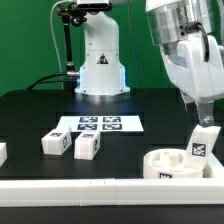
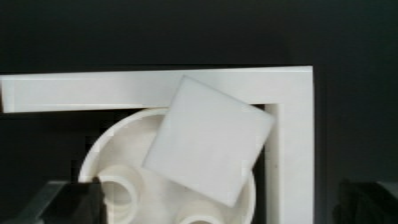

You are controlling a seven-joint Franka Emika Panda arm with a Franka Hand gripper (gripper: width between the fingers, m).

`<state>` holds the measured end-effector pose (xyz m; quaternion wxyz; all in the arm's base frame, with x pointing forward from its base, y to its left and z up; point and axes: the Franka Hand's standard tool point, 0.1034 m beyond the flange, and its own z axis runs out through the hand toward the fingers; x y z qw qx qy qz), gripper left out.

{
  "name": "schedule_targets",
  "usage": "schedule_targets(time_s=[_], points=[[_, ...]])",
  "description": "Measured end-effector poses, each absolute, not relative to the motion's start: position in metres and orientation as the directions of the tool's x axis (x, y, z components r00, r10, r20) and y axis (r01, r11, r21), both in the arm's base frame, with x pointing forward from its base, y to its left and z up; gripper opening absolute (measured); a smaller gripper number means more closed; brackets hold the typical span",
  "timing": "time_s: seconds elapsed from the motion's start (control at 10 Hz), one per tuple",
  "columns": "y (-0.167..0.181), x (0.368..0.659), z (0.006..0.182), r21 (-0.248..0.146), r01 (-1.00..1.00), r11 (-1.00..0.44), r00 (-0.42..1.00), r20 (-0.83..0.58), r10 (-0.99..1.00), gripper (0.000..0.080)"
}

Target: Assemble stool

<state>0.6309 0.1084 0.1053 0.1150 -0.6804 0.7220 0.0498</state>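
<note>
The round white seat (image 1: 172, 166) lies at the front of the exterior view's right, in the corner of the white rails. A white leg block (image 1: 203, 140) with a marker tag stands slightly tilted on the seat's far right part. My gripper (image 1: 204, 117) hangs just above its top. In the wrist view the leg (image 2: 210, 140) shows as a slanted white slab over the seat (image 2: 128, 165). The dark fingers (image 2: 75, 200) stand far apart on either side, touching nothing. The gripper (image 2: 217, 207) looks open. Two more leg blocks (image 1: 55, 143) (image 1: 87, 146) lie left of centre.
The marker board (image 1: 100, 124) lies in the middle of the black table in front of the robot base (image 1: 100, 70). White rails (image 2: 107, 90) form a corner round the seat. Another white part (image 1: 2, 152) shows at the exterior view's left edge.
</note>
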Motion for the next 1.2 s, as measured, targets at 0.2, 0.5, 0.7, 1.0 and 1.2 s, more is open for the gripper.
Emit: schedule_targets(time_s=[0.2,0.5,0.7,1.0,1.2], points=[[0.091,0.622,0.102,-0.075,-0.982,-0.171,0.184,-0.217,-0.959,0.0649],[0.052,0.619,0.105,-0.111,-0.948,-0.299,0.315,-0.186,-0.931,0.0649],[0.056,0.618,0.104,-0.110,-0.946,-0.304,0.320,-0.188,-0.929,0.0649],[0.054,0.618,0.103,-0.148,-0.851,-0.504,0.523,-0.157,-0.837,0.0649],[0.038,0.612,0.097,-0.129,-0.662,-0.738,0.749,-0.102,-0.655,0.0649]])
